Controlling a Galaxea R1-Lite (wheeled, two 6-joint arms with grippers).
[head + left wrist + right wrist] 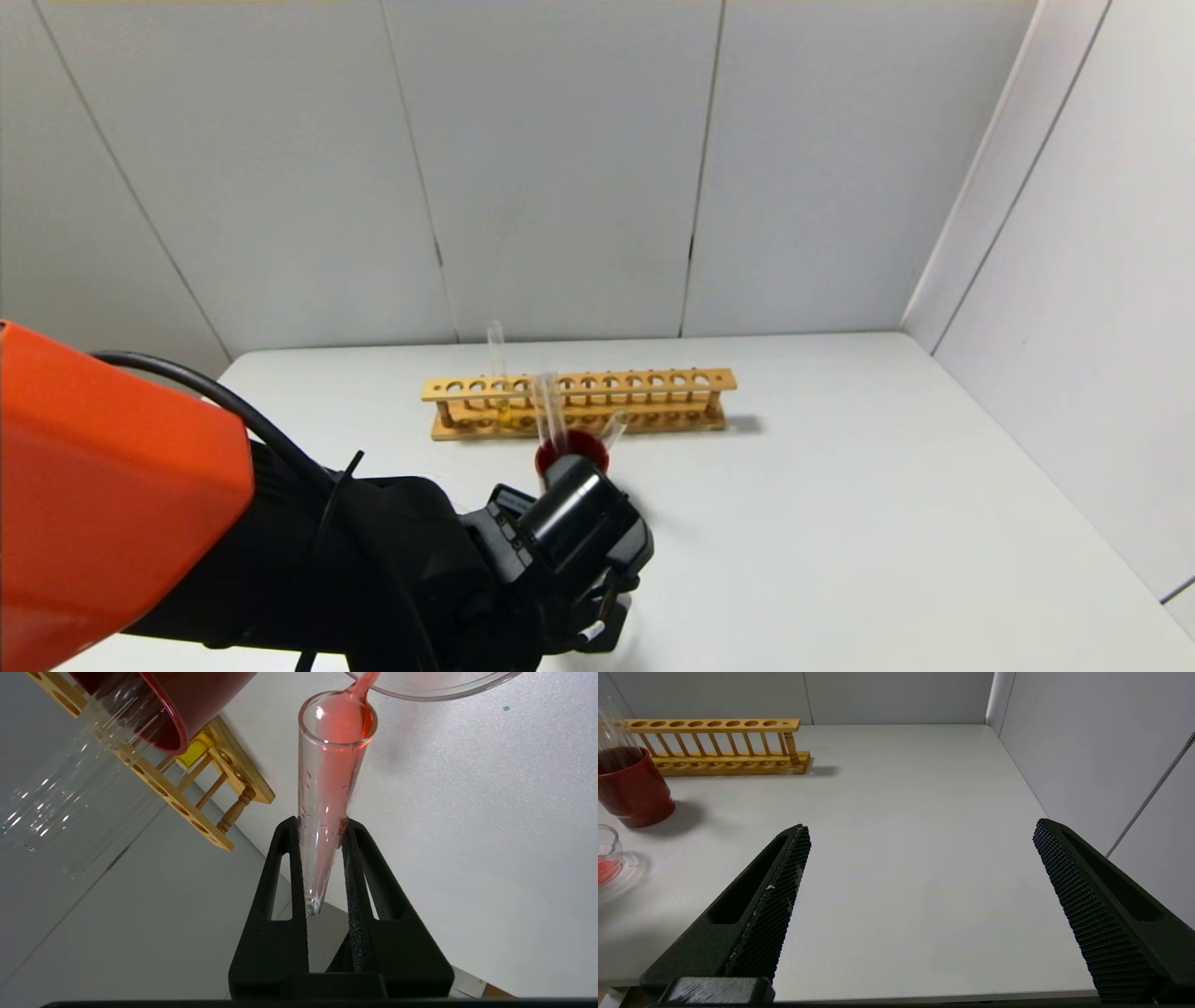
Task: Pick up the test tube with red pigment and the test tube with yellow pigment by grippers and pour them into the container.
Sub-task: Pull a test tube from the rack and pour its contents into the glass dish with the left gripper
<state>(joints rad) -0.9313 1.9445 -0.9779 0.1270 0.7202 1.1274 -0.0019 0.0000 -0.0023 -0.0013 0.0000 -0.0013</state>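
Bright, even overhead light. Soft shadows beside red cup (633,791) and wooden rack (714,746). Glare streaks on clear tubes (60,788), blurred close to lens. Mild edge distortion.

Left arm with a glossy orange upper casing (103,485), bulky black forearm and looped black cable (233,401). Boxy black left gripper (322,858) has 2 slotted triangular fingers; right gripper (920,896) has 2 black fingers with waffle-textured pads.
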